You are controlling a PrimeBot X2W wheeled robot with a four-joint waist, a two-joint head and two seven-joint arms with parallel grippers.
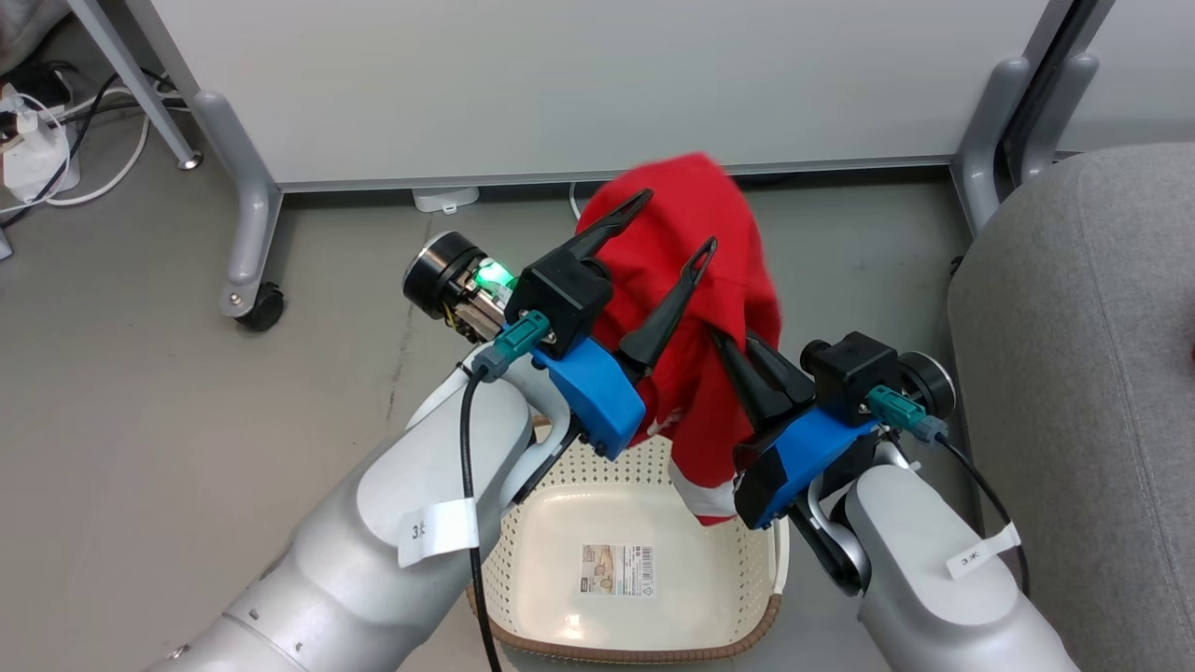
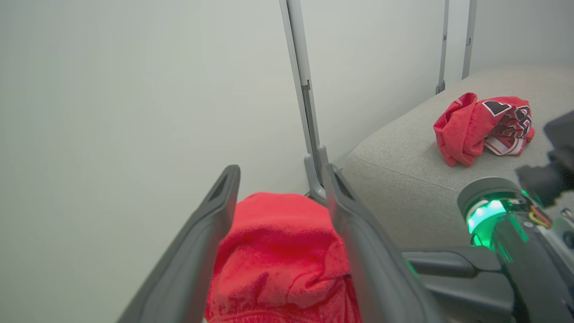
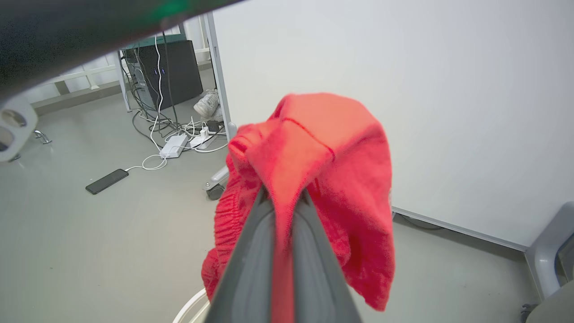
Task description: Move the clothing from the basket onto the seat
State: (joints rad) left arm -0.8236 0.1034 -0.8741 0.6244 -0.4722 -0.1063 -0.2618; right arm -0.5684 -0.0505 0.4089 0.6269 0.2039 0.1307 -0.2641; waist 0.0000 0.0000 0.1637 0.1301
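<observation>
Red cloth is pinched between the tightly shut right fingers (image 1: 736, 347), and by that single fold the garment (image 1: 691, 215) is carried, bunched above them with its tail hanging over the basket. The left fingers (image 1: 677, 222) are spread wide on either side of the same bundle with nothing clamped; whether cloth brushes them cannot be told. Below, the cream basket (image 1: 653, 651) is shown holding no clothing, with a printed label (image 1: 616, 571) stuck to its floor. The grey seat (image 1: 1083, 327) lies off to the right, and in the left wrist view the numbered jersey (image 2: 484, 125) is already heaped on it.

The carry across to the seat is judged to be the step in hand. It is best done with the left fingers drawn clear first, so that no loop is snagged. The pinch should be kept firm and the garment raised until its white-trimmed hem (image 1: 709, 499) is clear of the basket rim before the swing right. Release is best made well onto the cushion, beside the jersey and away from the rounded edge, where a slide to the floor is likely.
</observation>
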